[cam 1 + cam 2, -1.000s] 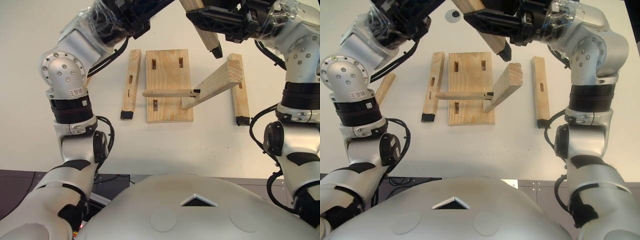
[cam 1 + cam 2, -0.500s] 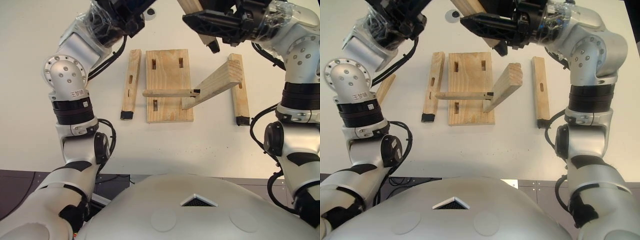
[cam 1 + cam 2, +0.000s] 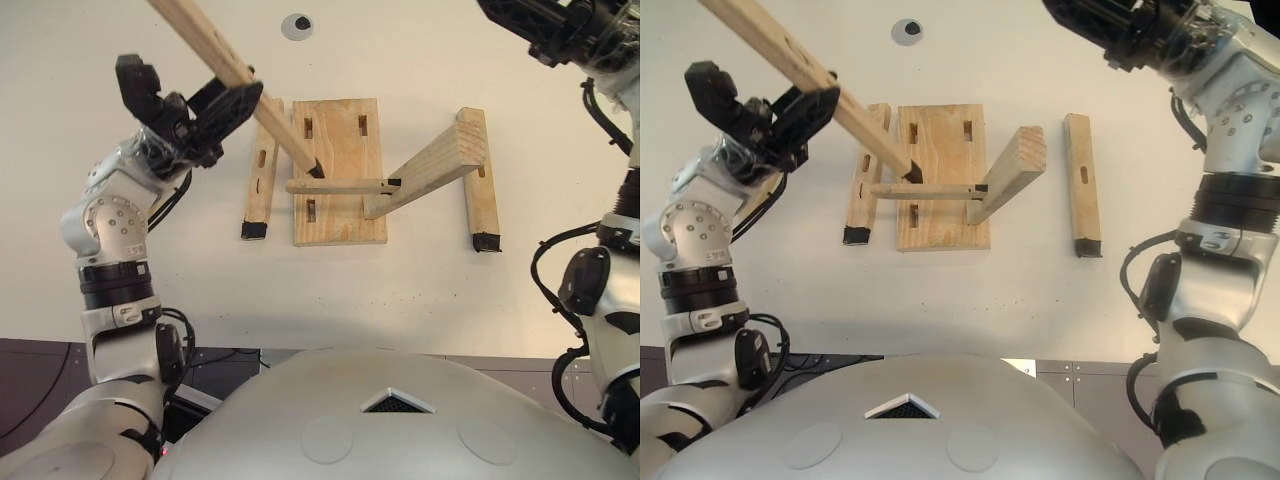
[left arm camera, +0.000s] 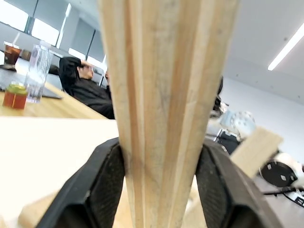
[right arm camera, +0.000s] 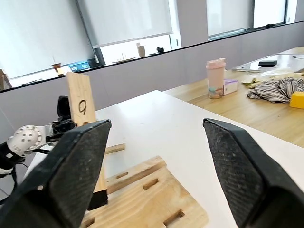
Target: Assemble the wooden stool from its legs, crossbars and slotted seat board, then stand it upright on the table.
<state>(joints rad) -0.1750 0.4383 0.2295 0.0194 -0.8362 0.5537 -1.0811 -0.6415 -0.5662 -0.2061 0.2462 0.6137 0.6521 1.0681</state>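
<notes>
The leg (image 3: 285, 140) has changed hands. A second ago my right end effector gripped it at the top centre of the frame. Now my left end effector (image 3: 238, 97) is clenched on it. The leg slants from the upper left corner down toward the middle of the frame. Its black tip sits over the seat board (image 3: 345, 218), at the free left end of the crossbar (image 3: 335, 185). From up here I cannot tell whether the tip rests on the board or hangs just above it.

My right end effector (image 5: 156, 124) has let go and pulled back to the upper right corner, its fingers partly open with nothing between them.

The board lies flat on the table (image 3: 420, 290). The crossbar's right end is plugged into the tilted leg (image 3: 430, 165).

I judge the handover done. The left arm now carries the fitting step, mating this leg with the crossbar's free end, and the right is free to steady the tilted leg.
</notes>
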